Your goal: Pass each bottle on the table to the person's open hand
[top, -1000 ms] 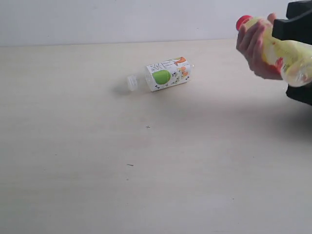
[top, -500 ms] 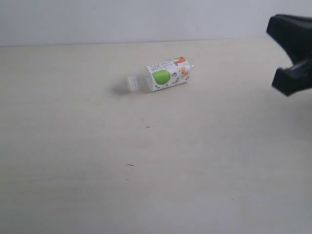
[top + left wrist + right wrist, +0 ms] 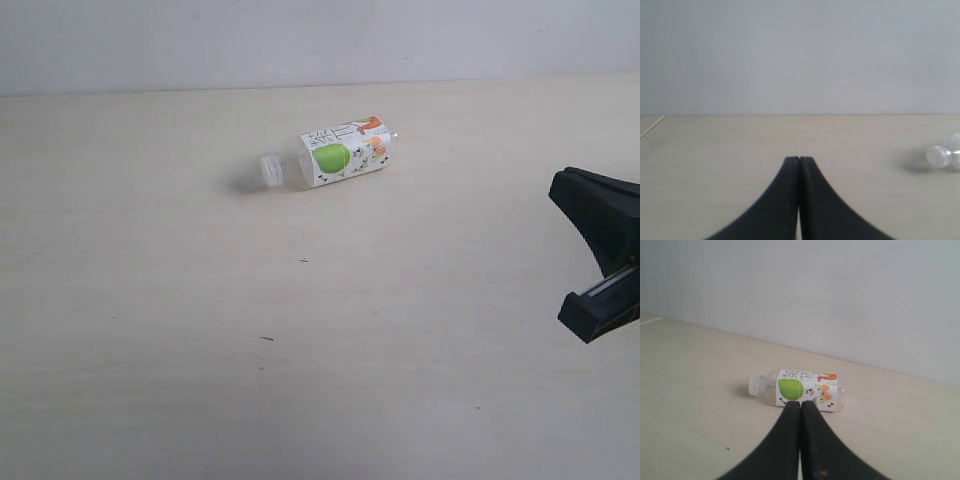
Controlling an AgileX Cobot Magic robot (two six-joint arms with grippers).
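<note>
One bottle (image 3: 343,152), clear with a green-apple label and a white cap, lies on its side on the pale table (image 3: 200,300), cap toward the left. My right gripper (image 3: 800,402) is shut and empty, its tips pointing at that bottle (image 3: 800,390) from a distance. Black parts of the right arm (image 3: 600,215) show at the right edge of the exterior view, well above the table. My left gripper (image 3: 799,158) is shut and empty, and the bottle's cap (image 3: 939,156) sits far off to its side. The person's open hand is out of view.
A pale wall (image 3: 300,40) runs along the table's far edge. A few tiny dark specks (image 3: 303,261) mark the tabletop in front of the bottle.
The hand and the yellow bottle it had grasped have left the view. The right arm's black end has dropped from the upper right to mid-height. The lying bottle has not moved.
</note>
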